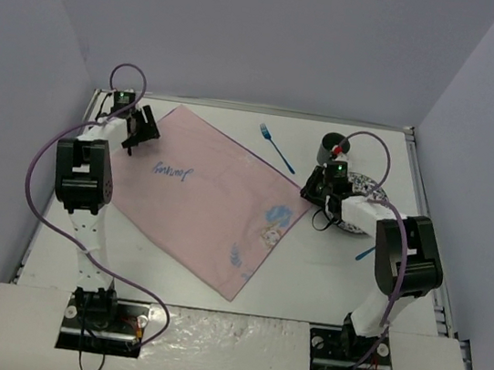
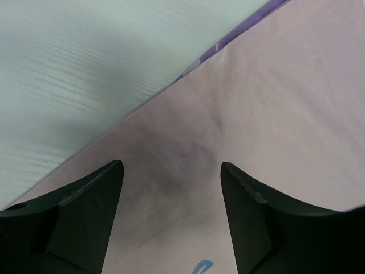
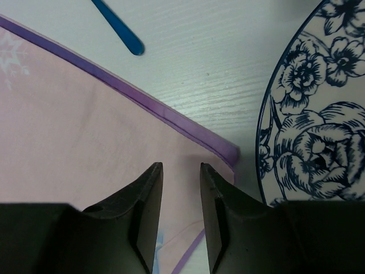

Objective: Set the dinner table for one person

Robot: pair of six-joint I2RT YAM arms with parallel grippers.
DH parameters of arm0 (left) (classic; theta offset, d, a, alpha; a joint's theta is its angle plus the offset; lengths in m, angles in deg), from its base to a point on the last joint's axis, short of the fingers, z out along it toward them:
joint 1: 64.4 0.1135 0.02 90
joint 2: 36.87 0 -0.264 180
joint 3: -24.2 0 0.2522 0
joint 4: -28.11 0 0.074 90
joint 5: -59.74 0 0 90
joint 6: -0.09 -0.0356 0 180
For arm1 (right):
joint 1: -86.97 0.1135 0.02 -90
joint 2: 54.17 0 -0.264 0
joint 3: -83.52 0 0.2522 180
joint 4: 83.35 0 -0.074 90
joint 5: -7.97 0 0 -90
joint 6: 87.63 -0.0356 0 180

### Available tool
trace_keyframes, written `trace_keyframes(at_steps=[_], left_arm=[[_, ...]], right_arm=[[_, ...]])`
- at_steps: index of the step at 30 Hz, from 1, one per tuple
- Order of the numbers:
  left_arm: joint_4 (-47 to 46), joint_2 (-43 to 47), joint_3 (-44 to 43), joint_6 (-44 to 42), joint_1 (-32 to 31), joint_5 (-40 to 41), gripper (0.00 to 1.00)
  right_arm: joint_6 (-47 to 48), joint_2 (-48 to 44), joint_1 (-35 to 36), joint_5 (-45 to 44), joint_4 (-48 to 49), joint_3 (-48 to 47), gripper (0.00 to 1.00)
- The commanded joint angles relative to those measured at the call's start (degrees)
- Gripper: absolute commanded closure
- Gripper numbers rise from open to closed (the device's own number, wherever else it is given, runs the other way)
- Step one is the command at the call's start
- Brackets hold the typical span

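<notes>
- The large flat matte-white counter (image 1: pixel 326 279), which serves as the dinner table, fills the floor of the workspace and carries everything else.
- A pink rectangular cloth placemat with a purple hem and blue embroidery (image 1: pixel 217 199) lies spread flat on the counter, turned at a slant. This step looks essentially done, though the mat is not square to the near edge.
- The left gripper (image 2: pixel 171 171) sits over the mat's far left corner. Its jaws stand wide with nothing between them.
- The right gripper (image 3: pixel 181 171) sits over the mat's right corner, just beside the plate. Its jaws are narrow, with a slim gap and no cloth visibly pinched.
- The round white plate with a dark-blue floral pattern (image 3: pixel 319 142) rests on bare counter just off the mat's right corner, not yet on the mat.
- The blue plastic fork (image 1: pixel 277 148) lies on the counter beyond the mat's far edge, unplaced.
- A dark cup (image 1: pixel 331 145) stands behind the plate, and a small blue piece (image 1: pixel 365 253) lies near the right arm. What that piece is I cannot tell.
- Judging from this, moving the plate, cutlery and cup onto or around the mat remains.
</notes>
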Motion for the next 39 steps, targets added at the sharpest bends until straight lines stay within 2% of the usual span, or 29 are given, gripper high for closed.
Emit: trace_keyframes(at_steps=[1,3,6,8,13,18,23,27,34,39], left_arm=[[2.7,6.7,-6.2,-2.8,-0.9,1.0,0.28],[4.7,10.1,-7.7,-3.8,-1.9,1.8,0.22],[7.5,15.2,-8.0,-5.2,-3.1,3.0,0.09],[9.3,19.1,-7.0,-5.9,-3.5,3.8,0.03],[16.2,29.8,-2.6,-8.2,-3.9,6.5,0.03],[22.2,40.7,8.2,-8.9,-3.8,11.5,0.03],[19.9,55.3,24.4,-8.0,-4.4,13.3,0.03],[18.1,61.7,32.7,-7.7,-6.4,13.5,0.03],[18.6,65.1,36.3,-8.5,-9.6,15.4,0.03],[18.9,65.3,36.0,-8.7,-9.8,16.2,0.03]], right_arm=[[1.3,-11.6,-0.4,-1.6,-1.9,-4.5,0.60],[0.8,-14.6,-0.6,-2.3,-3.0,-4.4,0.48],[-1.2,-20.6,-1.3,-3.1,-3.6,-2.6,0.37],[-2.6,-24.2,-1.9,-3.9,-4.1,-0.5,0.26],[-7.5,-33.0,-3.8,-6.4,-4.8,7.8,0.10],[-12.8,-42.6,-5.7,-10.3,-6.4,17.7,0.01],[-21.7,-53.9,-9.1,-10.6,-9.1,26.9,0.00],[-25.2,-56.7,-12.4,-9.1,-9.9,30.6,0.00],[-26.3,-47.7,-17.9,-6.2,-8.4,30.0,0.00],[-26.4,-42.5,-21.5,-2.7,-3.4,31.3,0.02]])
